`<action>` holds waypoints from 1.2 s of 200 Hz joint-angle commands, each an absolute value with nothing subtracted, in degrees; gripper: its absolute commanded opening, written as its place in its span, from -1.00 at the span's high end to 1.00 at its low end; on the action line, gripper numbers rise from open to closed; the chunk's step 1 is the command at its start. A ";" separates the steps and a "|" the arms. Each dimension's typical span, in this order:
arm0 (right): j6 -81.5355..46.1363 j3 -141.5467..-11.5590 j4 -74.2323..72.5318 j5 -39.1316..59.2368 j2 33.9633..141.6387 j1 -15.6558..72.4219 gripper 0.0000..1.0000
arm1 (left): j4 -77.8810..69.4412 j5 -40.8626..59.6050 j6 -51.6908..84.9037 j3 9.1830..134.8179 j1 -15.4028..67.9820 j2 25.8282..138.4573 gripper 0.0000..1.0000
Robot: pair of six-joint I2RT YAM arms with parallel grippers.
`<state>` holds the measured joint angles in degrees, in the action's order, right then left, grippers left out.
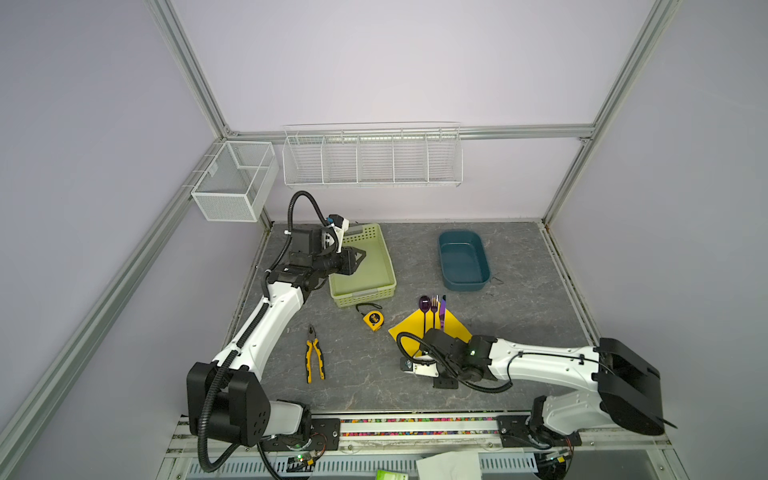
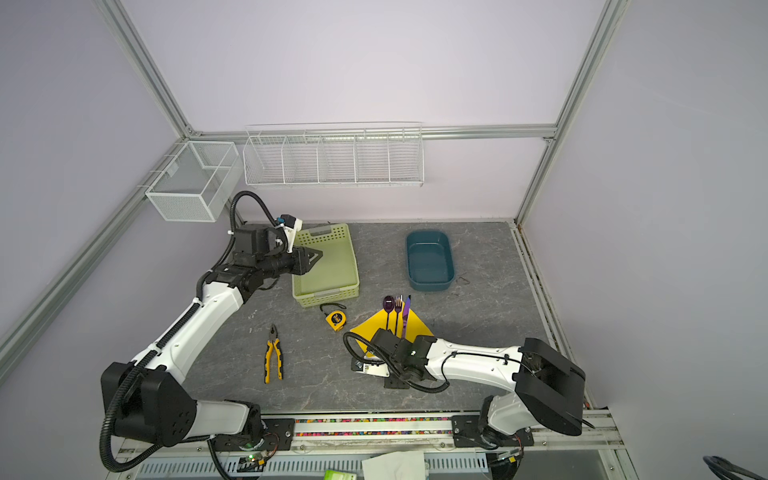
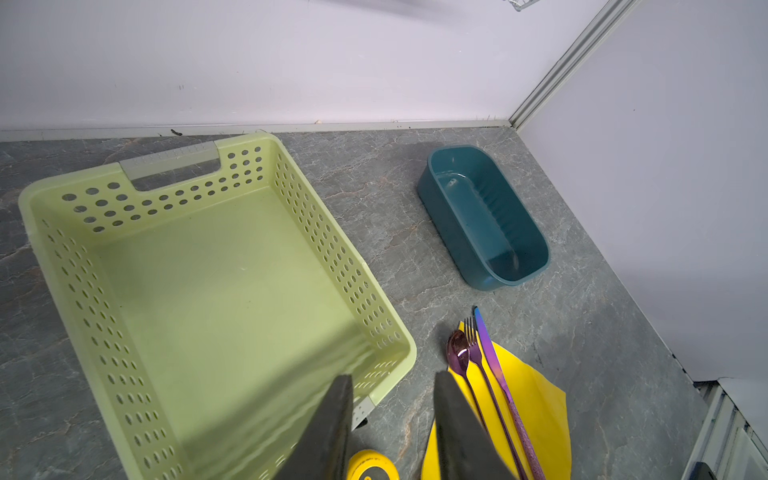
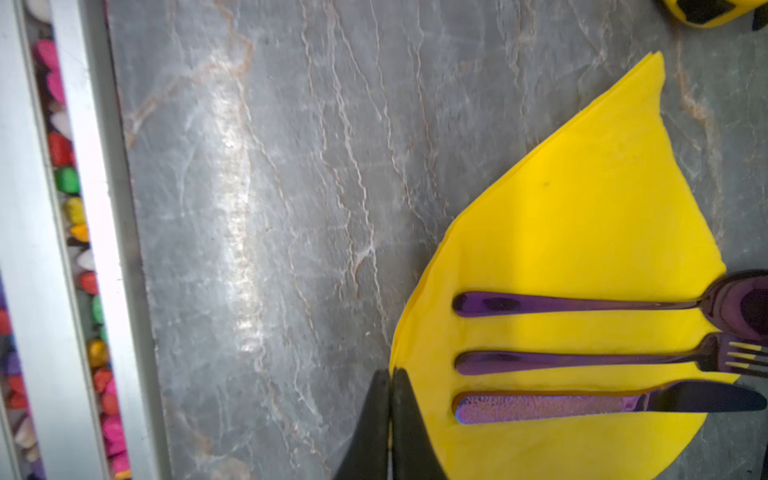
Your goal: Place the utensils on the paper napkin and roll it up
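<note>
Three things lie side by side on the napkin: a spoon, a fork and a knife. Their handles rest on the yellow paper. Their heads stick out past its far corner, over the surface.

The handle ends point toward the right gripper. It is squeezed shut. Its tips sit right at the napkin's edge, near the ends of the fork and knife handles. I cannot tell if any paper is caught between them.

The left gripper is well apart from the napkin. It hangs over the green basket, with a small gap between its fingers and nothing in it.

The right wrist view shows the shut tips at the paper's edge. In both top views the right arm hides those tips and the napkin's near corner. Only the top views show the pliers. They lie left of the napkin, with the tape measure in between. The left wrist view shows the blue tub beyond the heads.
</note>
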<state>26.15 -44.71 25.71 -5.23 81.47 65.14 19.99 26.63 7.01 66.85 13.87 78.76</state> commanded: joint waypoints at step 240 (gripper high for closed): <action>31.52 -51.85 24.02 -1.83 91.35 52.98 0.80 | 21.03 26.71 5.95 66.80 13.45 81.27 0.32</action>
